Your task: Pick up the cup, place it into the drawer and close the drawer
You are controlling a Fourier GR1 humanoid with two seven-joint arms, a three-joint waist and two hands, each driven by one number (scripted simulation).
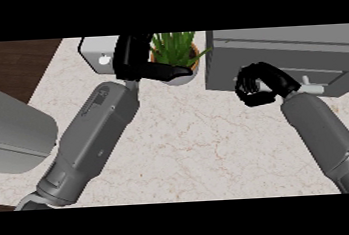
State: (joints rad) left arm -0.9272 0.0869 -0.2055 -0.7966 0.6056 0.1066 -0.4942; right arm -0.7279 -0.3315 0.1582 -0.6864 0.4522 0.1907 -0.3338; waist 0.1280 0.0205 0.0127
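Note:
No cup shows anywhere in the head view. The grey drawer unit (277,49) stands at the back right, and its drawer front (330,74) with a small pale handle (311,88) looks pushed in. My right hand (256,85) is right against that front at its left end, fingers curled, with nothing visible inside them. My left hand (133,54) stays at the back centre with fingers straight and pointing up, thumb stretched right toward the plant pot, holding nothing.
A green plant in a white pot (179,78) stands between the two hands. A pale grey box (96,56) sits behind my left hand. A large grey object (12,128) overhangs the marble counter (201,148) at the left edge.

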